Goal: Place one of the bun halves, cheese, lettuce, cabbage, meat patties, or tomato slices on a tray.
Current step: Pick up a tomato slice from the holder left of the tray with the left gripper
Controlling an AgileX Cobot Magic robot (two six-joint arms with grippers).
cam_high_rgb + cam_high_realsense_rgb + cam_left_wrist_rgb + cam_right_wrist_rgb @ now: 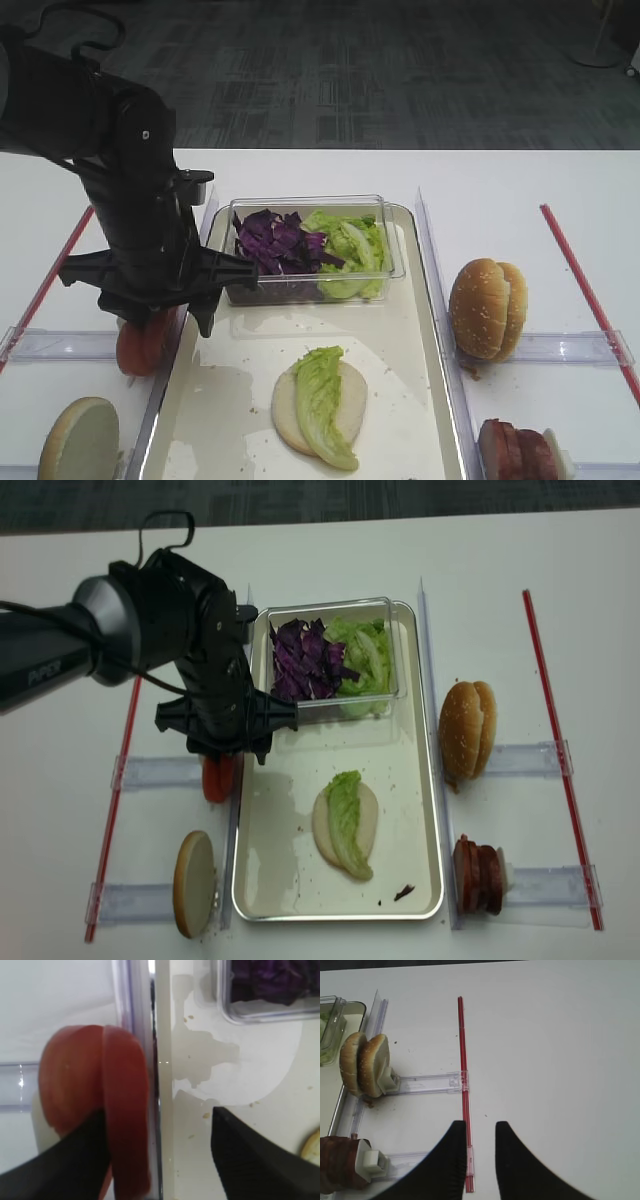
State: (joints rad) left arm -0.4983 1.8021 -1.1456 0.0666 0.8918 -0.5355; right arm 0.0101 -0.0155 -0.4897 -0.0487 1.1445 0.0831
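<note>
In the first high view, the left claw [175, 325] is being held low at the left, over the tray [425, 400] rim, with the tomato slices [140, 345] just under it. A bun half [318, 405] under a lettuce [325, 400] leaf lies at the tray's lower middle. A clear tub [395, 235] of cabbage [275, 240] and more lettuce rests at the tray's top.

In the right wrist view, the right claw [479, 1155] is being held spread and empty over the white desk [560, 1060], at the bottom centre. Two bun halves [362, 1065] are being held upright at the left.

In the left wrist view, the fingers [250, 1155] are closing; the tomato slices [95, 1105] are being straddled at the left, one finger overlapping them, though a pinch cannot be told.

In the second high view, meat patties [478, 875] are being held at the lower right, and another bun half [193, 882] at the lower left.
</note>
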